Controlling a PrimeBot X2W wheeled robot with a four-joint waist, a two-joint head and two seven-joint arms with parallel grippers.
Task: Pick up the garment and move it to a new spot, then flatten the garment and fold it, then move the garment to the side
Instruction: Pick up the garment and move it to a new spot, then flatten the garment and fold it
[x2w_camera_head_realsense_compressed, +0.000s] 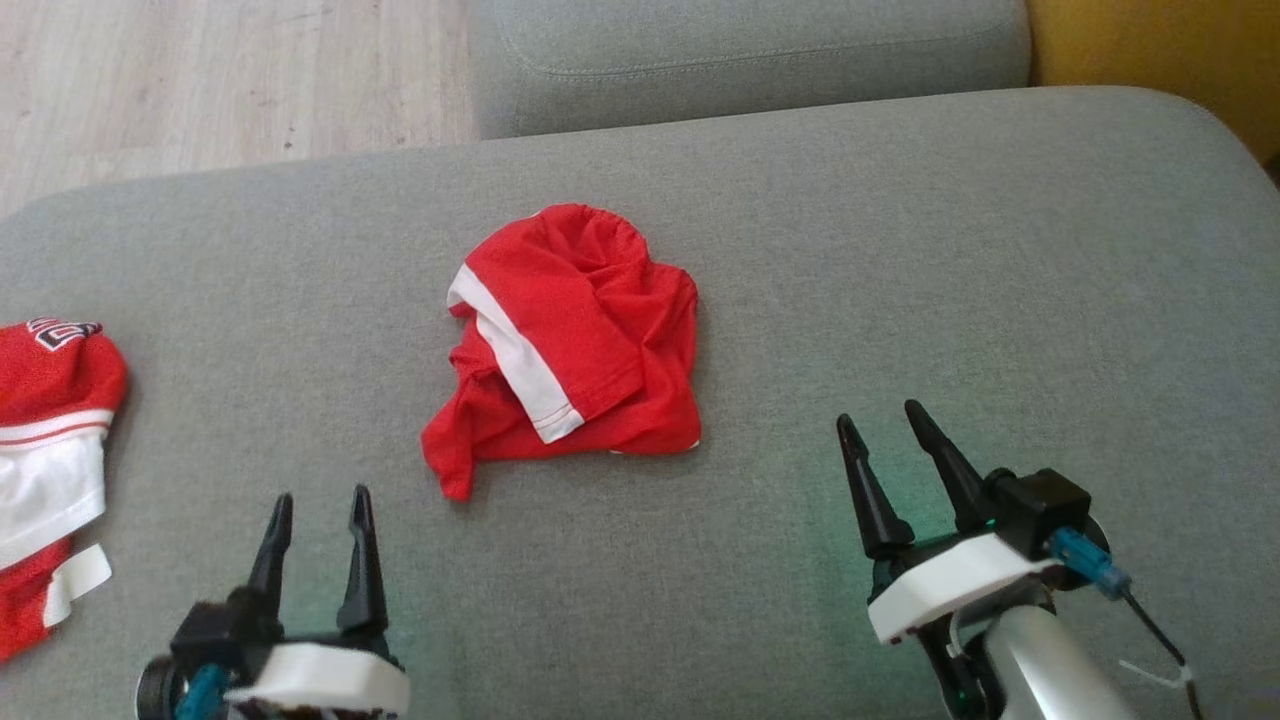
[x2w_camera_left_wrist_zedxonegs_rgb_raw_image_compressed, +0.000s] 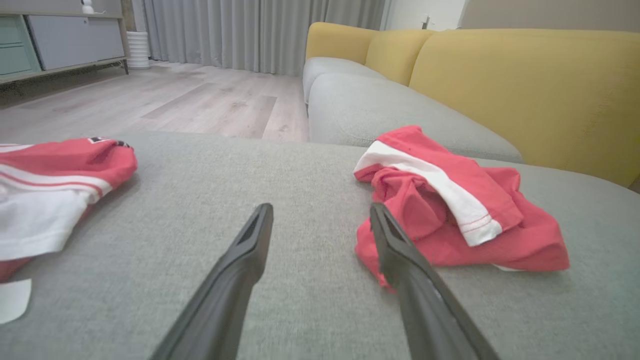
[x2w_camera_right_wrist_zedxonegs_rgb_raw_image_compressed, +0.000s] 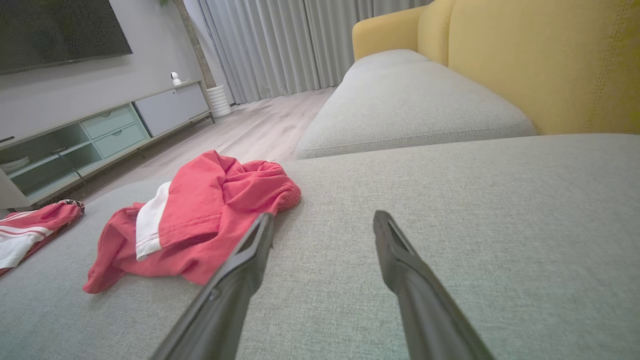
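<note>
A broad grey seat cushion (x2w_camera_head_realsense_compressed: 900, 300) of coarse woven fabric, rounded at the corners, carries the crumpled red garment (x2w_camera_head_realsense_compressed: 590, 350), white-banded and stitched, at its middle. A second red-and-white garment (x2w_camera_head_realsense_compressed: 50, 420) lies bunched at the left edge. On the near side, the left gripper (x2w_camera_head_realsense_compressed: 322, 494) and right gripper (x2w_camera_head_realsense_compressed: 878, 413) spread their dark tapered fingers, holding nothing.
</note>
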